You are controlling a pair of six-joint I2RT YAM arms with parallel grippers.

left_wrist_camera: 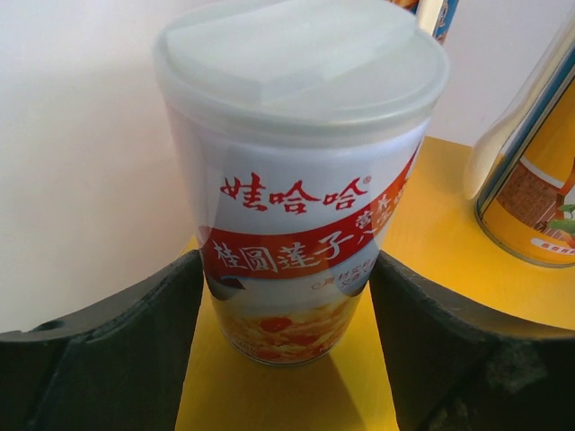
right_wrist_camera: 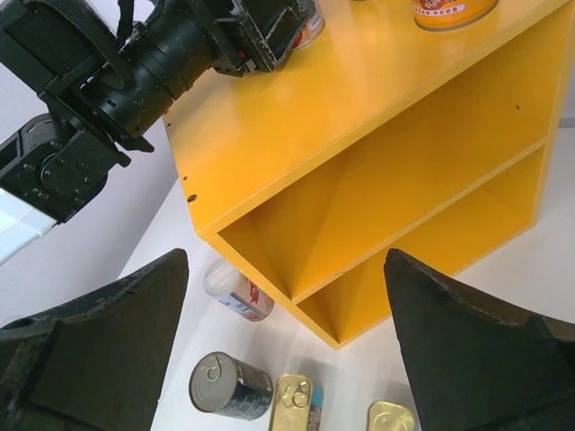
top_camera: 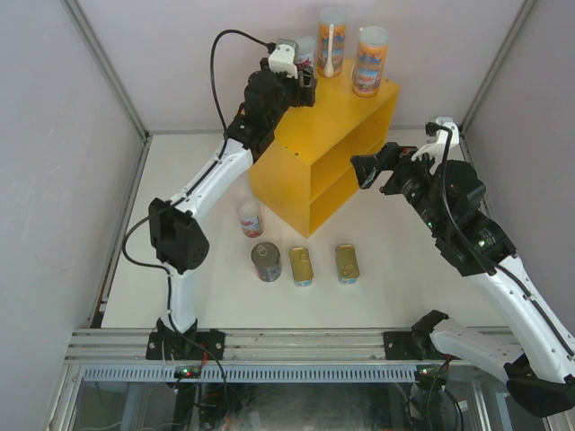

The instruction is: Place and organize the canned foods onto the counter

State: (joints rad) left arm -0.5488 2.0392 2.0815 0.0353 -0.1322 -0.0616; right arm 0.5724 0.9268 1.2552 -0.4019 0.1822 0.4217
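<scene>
Shelf unit [top_camera: 287, 180], yellow, stands far-centre on white table [top_camera: 404, 269]. L arm reaches its top, far-left corner. L end effector [left_wrist_camera: 286, 296] flanks a tall can [left_wrist_camera: 296, 206], upright on the top, axis vertical. Fingers sit flush w/ both sides; clamped or merely touching can't be told. Overhead view hides those fingers, wrist view shows them. R end effector [right_wrist_camera: 286, 296]: fingers wide apart, empty, facing the shelf openings. On table in front: fourth tall can [top_camera: 250, 218], nearest L arm; round tin [top_camera: 266, 261]; flat tins [top_camera: 302, 266].
</scene>
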